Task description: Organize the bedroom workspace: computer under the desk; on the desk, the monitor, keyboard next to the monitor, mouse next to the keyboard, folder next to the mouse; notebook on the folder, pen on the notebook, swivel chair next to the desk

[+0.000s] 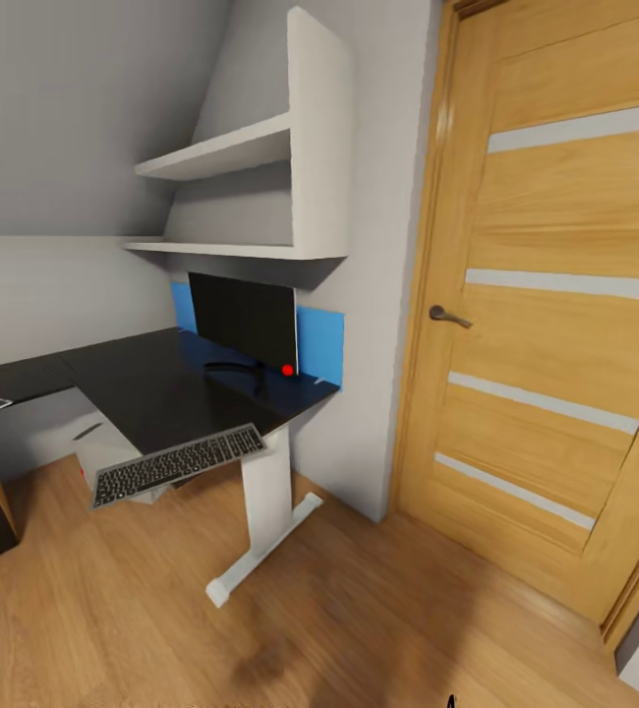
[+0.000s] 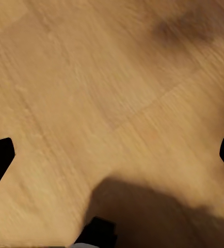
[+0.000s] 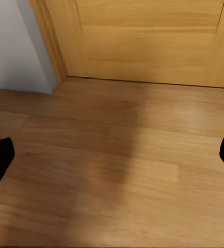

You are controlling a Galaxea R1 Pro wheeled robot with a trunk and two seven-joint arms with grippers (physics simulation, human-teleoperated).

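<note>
Both fingers pairs spread wide over bare floor [image 2: 91, 93], empty, keyboard [image 1: 178, 464] overhanging desk [image 1: 162, 393] edge well away

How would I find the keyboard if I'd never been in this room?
Look left of the big oak door to the glossy black desk with the dark monitor. The keyboard lies at the desk's near edge, overhanging it. It is the one long grey strip covered in black keys.
</note>
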